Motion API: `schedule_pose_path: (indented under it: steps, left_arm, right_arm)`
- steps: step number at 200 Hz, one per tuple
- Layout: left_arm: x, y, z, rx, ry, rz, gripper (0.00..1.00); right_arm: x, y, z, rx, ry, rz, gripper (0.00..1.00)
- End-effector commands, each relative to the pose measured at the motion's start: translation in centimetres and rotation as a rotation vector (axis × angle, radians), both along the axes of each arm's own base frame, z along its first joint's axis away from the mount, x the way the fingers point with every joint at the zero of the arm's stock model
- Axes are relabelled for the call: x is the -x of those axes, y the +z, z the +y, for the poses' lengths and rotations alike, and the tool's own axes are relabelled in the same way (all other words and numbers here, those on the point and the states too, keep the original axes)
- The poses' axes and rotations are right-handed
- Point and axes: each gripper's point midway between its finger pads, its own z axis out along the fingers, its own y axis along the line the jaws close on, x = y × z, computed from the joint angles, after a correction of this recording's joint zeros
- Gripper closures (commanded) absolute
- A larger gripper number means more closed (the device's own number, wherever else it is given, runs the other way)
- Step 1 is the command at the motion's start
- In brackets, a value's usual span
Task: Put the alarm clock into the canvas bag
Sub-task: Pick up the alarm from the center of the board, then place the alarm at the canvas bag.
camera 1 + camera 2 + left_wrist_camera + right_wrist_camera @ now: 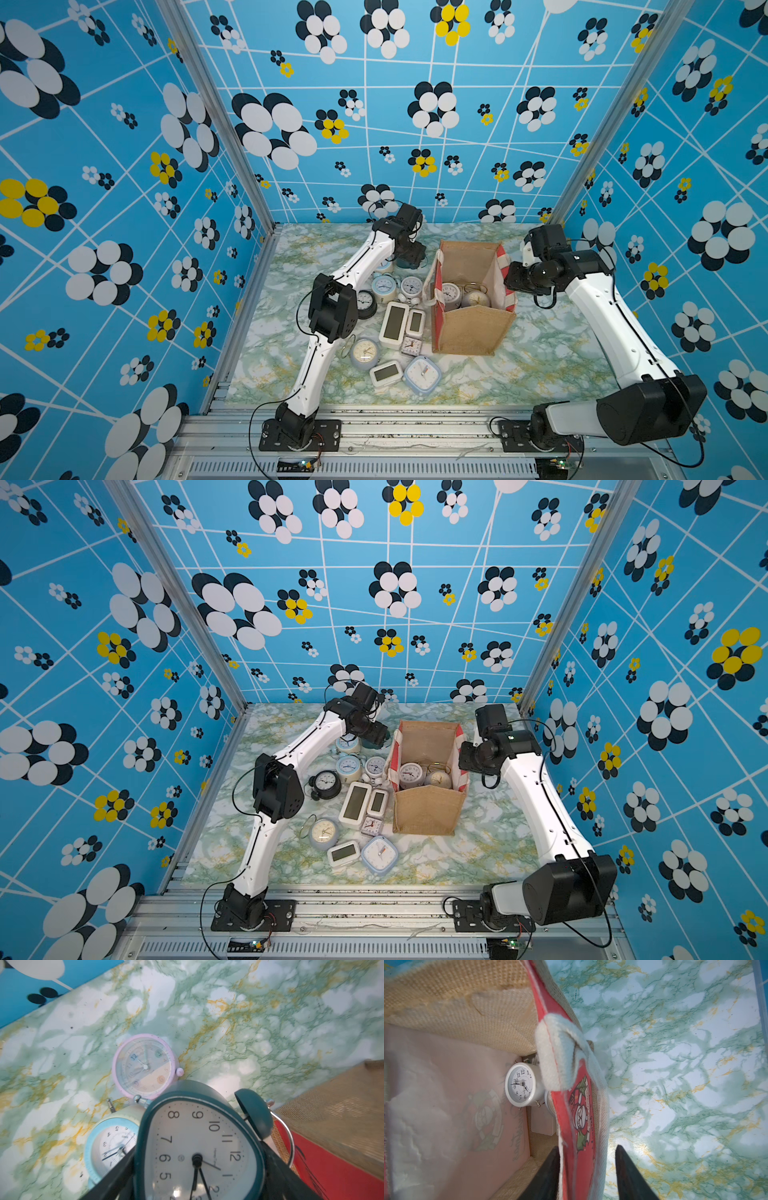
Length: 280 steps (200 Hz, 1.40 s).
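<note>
A dark teal twin-bell alarm clock (197,1142) sits between the fingers of my left gripper (197,1167), which is shut on its sides. In both top views that gripper (409,257) (374,737) hovers just left of the far-left corner of the canvas bag (471,332) (428,812). The tan bag stands upright and open, with a white clock (521,1086) and a silver clock (476,297) inside. My right gripper (587,1148) (513,278) is open and straddles the bag's red right side wall (583,1118). Its inner finger touches the wall; the outer one stands apart.
Several clocks lie on the marble table left of the bag: a pink one (143,1066), a light blue round one (110,1147), a black round one (365,301), a white digital one (394,324) and a blue square one (423,374). Patterned walls enclose the table.
</note>
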Motion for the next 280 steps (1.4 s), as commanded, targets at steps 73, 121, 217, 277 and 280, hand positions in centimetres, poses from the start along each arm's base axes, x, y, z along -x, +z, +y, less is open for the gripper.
schedule_pose_path:
  steps: [73,121,217,277,280]
  left_arm:
    - [2.2,11.5,3.0,0.192,0.026,-0.121,0.47]
    - [5.1,16.8,1.6,0.342,-0.075,-0.167,0.54]
    - [13.6,20.5,-8.0,0.465,-0.453,-0.158,0.63]
    - [17.8,15.6,-14.2,0.415,-0.645,-0.02,0.67]
    - [17.9,15.3,-14.4,0.413,-0.65,-0.014,0.67]
  right_arm:
    - [0.2,1.3,-0.6,0.011,-0.03,-0.045,0.51]
    - [0.6,1.5,-0.5,-0.003,-0.024,-0.048,0.51]
    - [1.8,0.6,1.4,-0.106,0.021,-0.002,0.59]
    - [1.9,0.6,1.1,-0.086,0.019,0.001,1.0]
    - [2.0,0.6,1.1,-0.088,0.02,-0.001,1.0]
